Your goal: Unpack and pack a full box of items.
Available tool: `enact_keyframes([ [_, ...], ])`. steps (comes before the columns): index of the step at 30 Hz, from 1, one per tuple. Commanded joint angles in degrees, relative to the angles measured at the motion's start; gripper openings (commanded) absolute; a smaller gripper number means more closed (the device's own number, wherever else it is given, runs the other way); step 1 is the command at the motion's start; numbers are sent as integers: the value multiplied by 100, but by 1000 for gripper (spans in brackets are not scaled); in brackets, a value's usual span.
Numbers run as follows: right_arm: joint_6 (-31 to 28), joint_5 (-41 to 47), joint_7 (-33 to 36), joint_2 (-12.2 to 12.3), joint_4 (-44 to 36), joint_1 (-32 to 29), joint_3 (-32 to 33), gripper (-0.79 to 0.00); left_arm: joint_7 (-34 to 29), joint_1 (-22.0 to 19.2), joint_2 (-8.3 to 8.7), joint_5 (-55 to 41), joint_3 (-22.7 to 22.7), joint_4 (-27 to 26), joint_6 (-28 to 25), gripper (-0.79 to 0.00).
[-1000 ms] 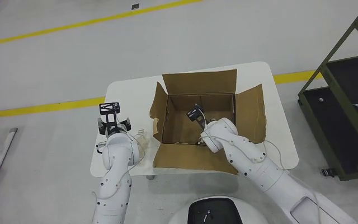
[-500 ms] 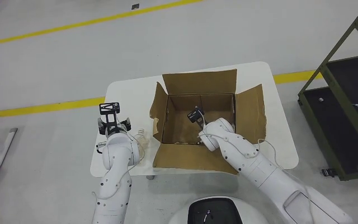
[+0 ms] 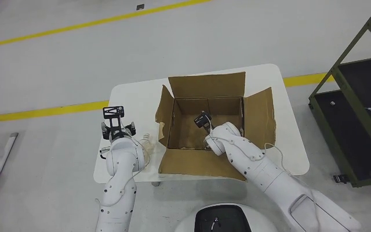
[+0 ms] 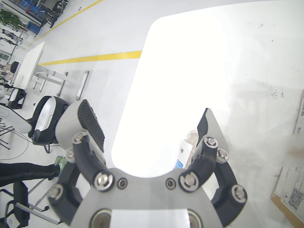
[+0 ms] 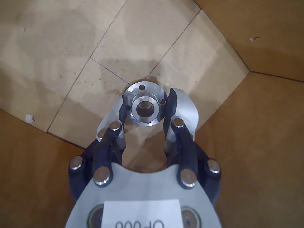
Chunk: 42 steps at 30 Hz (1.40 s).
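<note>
An open cardboard box (image 3: 258, 116) stands on the white table (image 3: 136, 95), flaps spread outwards. My right gripper (image 3: 202, 120) is down inside it. In the right wrist view, the right gripper (image 5: 147, 96) is closing on a round metal flange (image 5: 145, 117) with a centre bore, resting on the box floor (image 5: 71, 36); its pads straddle the flange's rim on both sides. My left gripper (image 3: 114, 118) hangs open above the table's left end, left of the box, with nothing between its fingers (image 4: 91, 122). A clear plastic packet (image 4: 186, 147) lies on the table beneath it.
A dark metal rack (image 3: 348, 104) stands on the floor to the right of the table. Bare tabletop (image 4: 190, 72) stretches beyond the left gripper. A labelled flap of the box (image 4: 288, 188) is close beside that gripper. Yellow floor lines (image 3: 52, 110) run past the table.
The right arm's elbow has drawn in slightly towards the box, and its gripper has sunk a little lower inside it. The left arm has not moved.
</note>
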Motion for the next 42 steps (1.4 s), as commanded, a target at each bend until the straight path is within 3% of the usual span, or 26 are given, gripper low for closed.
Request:
enact_keyframes([
  [1,-33,44,-28,-20,-7,1,6,-508,0,0,0,0,0,0,0,0],
  [4,-71,58,-41,-41,-20,1,22,-585,0,0,0,0,0,0,0,0],
  [6,-81,54,-51,-50,-14,1,41,-770,0,0,0,0,0,0,0,0],
  [7,-86,43,-56,-54,-10,0,48,-785,0,0,0,0,0,0,0,0],
  [14,-111,51,-129,-68,-82,-39,158,-785,0,0,0,0,0,0,0,0],
  [20,-30,180,-428,15,-836,-249,564,-785,0,0,0,0,0,0,0,0],
  [24,-158,492,-742,186,-1966,-814,1230,-785,0,0,0,0,0,0,0,0],
  [31,-1000,1720,-1314,479,-4101,-2238,2733,-785,0,0,0,0,0,0,0,0],
  [38,-1565,2953,-1834,597,-4591,-3005,3570,-785,0,0,0,0,0,0,0,0],
  [42,-1565,2953,-1834,597,-4591,-3005,3570,-785,0,0,0,0,0,0,0,0],
])
